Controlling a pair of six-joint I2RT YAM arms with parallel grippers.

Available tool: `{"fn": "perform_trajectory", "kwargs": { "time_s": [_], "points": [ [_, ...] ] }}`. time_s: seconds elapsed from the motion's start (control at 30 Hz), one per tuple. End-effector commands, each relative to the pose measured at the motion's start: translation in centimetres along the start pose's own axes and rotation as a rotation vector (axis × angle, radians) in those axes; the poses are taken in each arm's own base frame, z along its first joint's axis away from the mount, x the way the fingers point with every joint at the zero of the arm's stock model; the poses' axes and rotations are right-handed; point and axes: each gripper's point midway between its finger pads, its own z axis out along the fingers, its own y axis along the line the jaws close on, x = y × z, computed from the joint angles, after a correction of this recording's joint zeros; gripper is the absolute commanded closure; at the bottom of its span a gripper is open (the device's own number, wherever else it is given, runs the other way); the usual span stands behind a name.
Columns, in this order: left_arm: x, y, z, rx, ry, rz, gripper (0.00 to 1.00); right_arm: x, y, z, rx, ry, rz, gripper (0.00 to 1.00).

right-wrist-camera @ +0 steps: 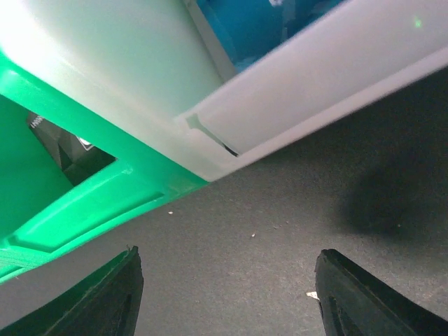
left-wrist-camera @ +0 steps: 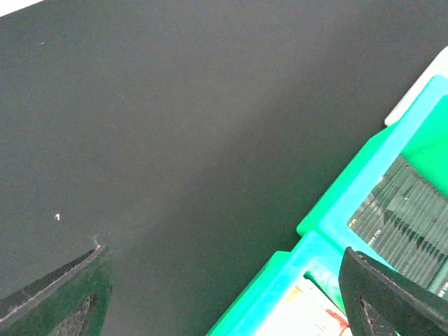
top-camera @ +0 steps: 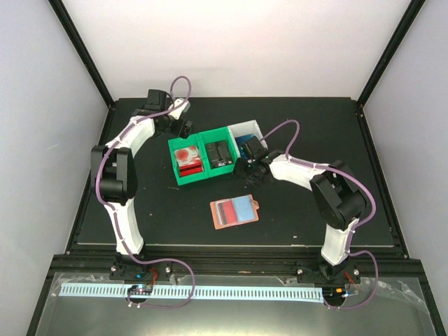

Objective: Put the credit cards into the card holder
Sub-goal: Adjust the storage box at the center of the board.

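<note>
Left wrist view: the left gripper's (left-wrist-camera: 224,304) fingers (left-wrist-camera: 59,297) sit at the bottom corners of the frame, spread wide. Nothing is between them, only bare black table (left-wrist-camera: 175,140) and part of the green bin. One fingertip overlaps the edge of the green bin (left-wrist-camera: 329,231); contact cannot be told. A white corner with red print, the credit cards (left-wrist-camera: 318,315), shows inside the nearer compartment. Dark items (left-wrist-camera: 406,203), ribbed, are in the next one.

Right wrist view: the right gripper's (right-wrist-camera: 224,301) fingers (right-wrist-camera: 91,297) are likewise spread and empty, over bare table. Just beyond them the green bin's wall meets the white bin (right-wrist-camera: 315,91), side by side and touching. Something blue sits inside the white one, blurred.

Top view: the left gripper is at the far left corner of the green bin. The right gripper is on the near side, about where the green and white bins join. The credit cards lie in the green bin's left compartment, the dark items in its right.

The card holder (top-camera: 234,211) lies open and flat on the table, on the near side of the bins and apart from them. It is nearer the right gripper, touched by neither. Its face shows a red panel at left and a pale blue one at right, with a small tab on the right edge.
</note>
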Motion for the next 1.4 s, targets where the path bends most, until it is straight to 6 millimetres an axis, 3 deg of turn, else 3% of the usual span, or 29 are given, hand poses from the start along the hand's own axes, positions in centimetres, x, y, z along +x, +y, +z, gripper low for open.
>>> {"fn": "perform_trajectory", "kwargs": {
  "time_s": [0.0,0.17,0.3,0.43,0.63,0.8,1.07,1.37],
  "points": [
    [0.3,-1.2,-0.8,0.143,0.035,-0.04,0.11,-1.9,0.7,-0.8,0.049,-0.039,-0.074,0.32],
    [2.7,-2.4,-0.5,0.201,0.102,-0.07,0.11,-3.5,0.6,-0.1,0.135,-0.062,-0.154,0.36],
    [4.8,-2.9,0.4,0.23,0.164,-0.102,0.14,-3.5,0.9,0.9,0.121,-0.055,-0.18,0.37],
    [6.0,-3.4,0.1,0.239,0.184,-0.127,0.17,-3.9,0.9,1.1,0.134,-0.062,-0.213,0.36],
    [8.8,-3.6,-0.6,0.19,0.22,-0.19,0.31,-4.7,1.5,1.7,0.133,-0.073,-0.247,0.35],
    [11.9,-3.3,-1.7,0.095,0.265,-0.249,0.41,-5.6,2.4,1.5,0.125,-0.099,-0.295,0.35],
    [15.8,-1.6,-4.9,-0.146,0.314,-0.394,0.44,-5.0,3.8,1.7,0.054,-0.065,-0.337,0.36],
    [19.0,-3.7,-6.5,-0.127,0.357,-0.497,0.47,-5.1,3.7,-0.5,0.146,-0.038,-0.31,0.35]
  ]
}}
